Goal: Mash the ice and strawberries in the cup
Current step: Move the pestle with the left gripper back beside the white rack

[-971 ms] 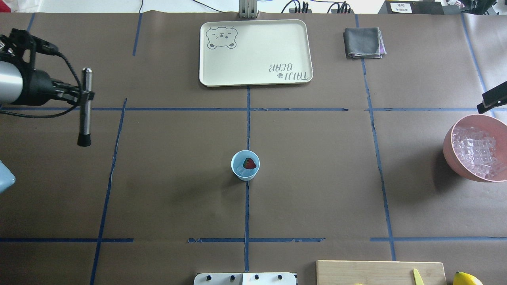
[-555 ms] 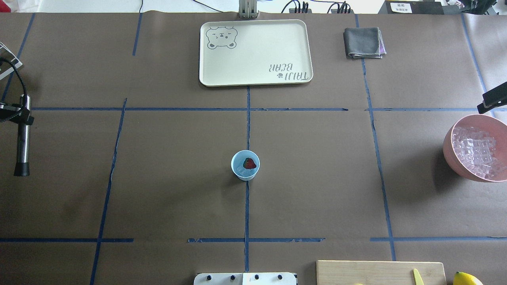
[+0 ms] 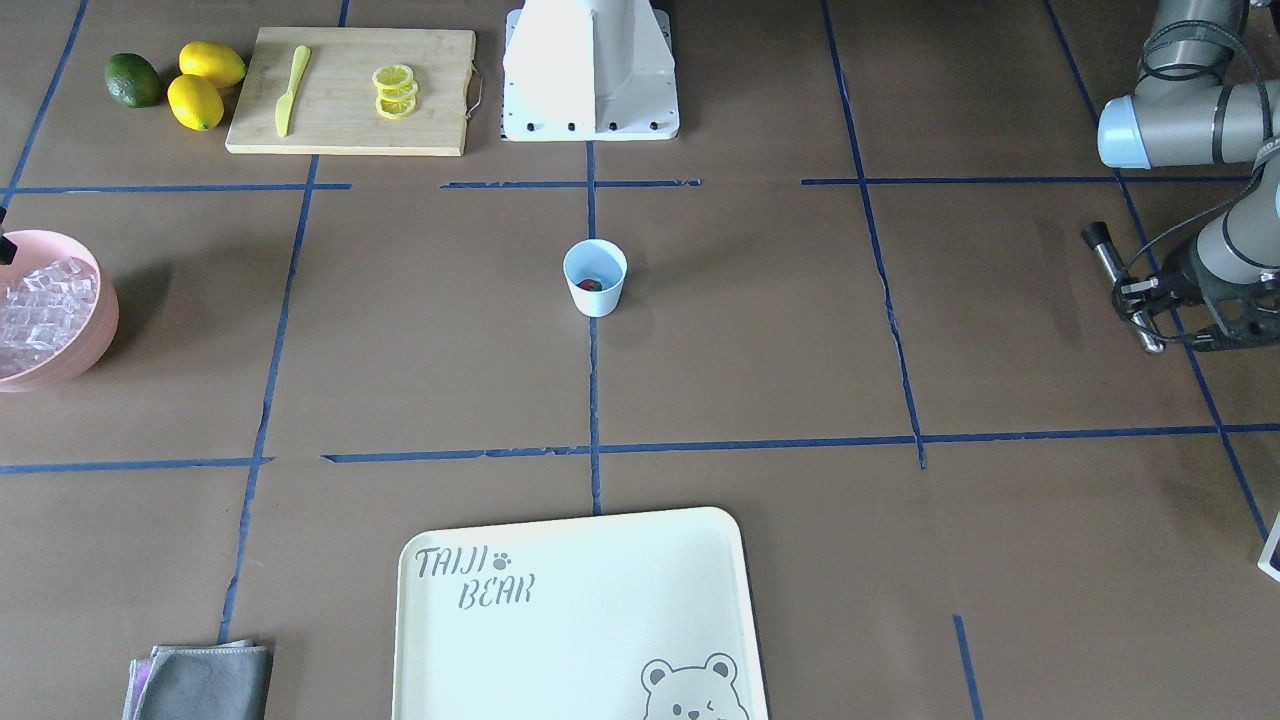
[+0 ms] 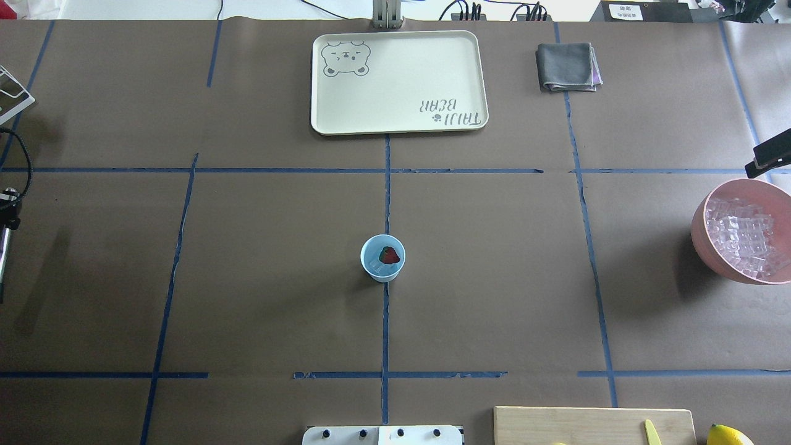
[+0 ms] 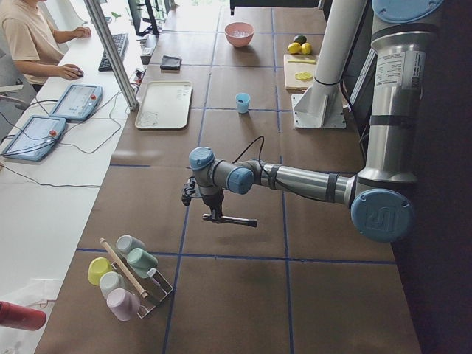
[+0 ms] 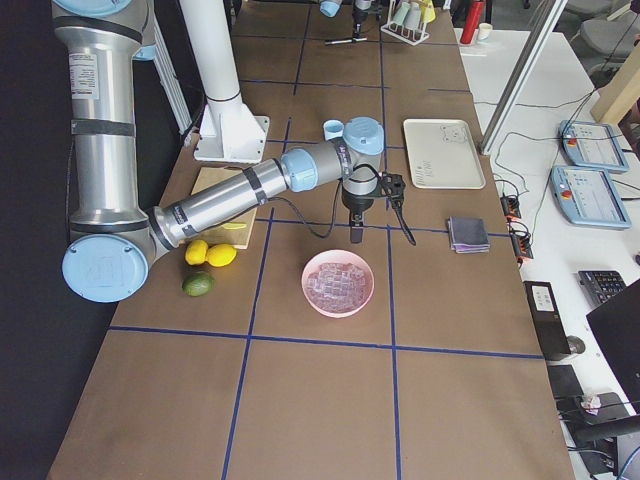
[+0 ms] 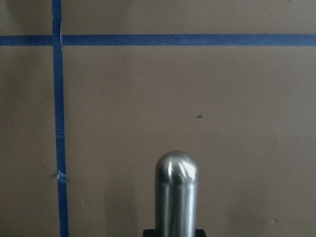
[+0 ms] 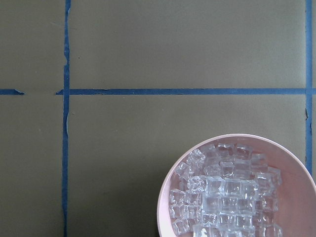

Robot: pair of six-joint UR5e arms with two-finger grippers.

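Brown paper-covered table [image 4: 259,296], gridded with blue tape. My left arm [image 5: 295,179] reaches out low over the table's left end with the wrist turned down. The left gripper [image 3: 1138,292] pinches a steel muddler [image 3: 1108,258] near its bare end, roughly level above the paper. The right arm [image 6: 250,185] extends over the right end, with the right gripper [image 4: 768,159] beside the pink bowl [image 4: 701,235]; I cannot tell its finger spacing. The cup [image 4: 363,259], at centre, holds the strawberry [image 4: 389,255] and ice [image 4: 373,266].
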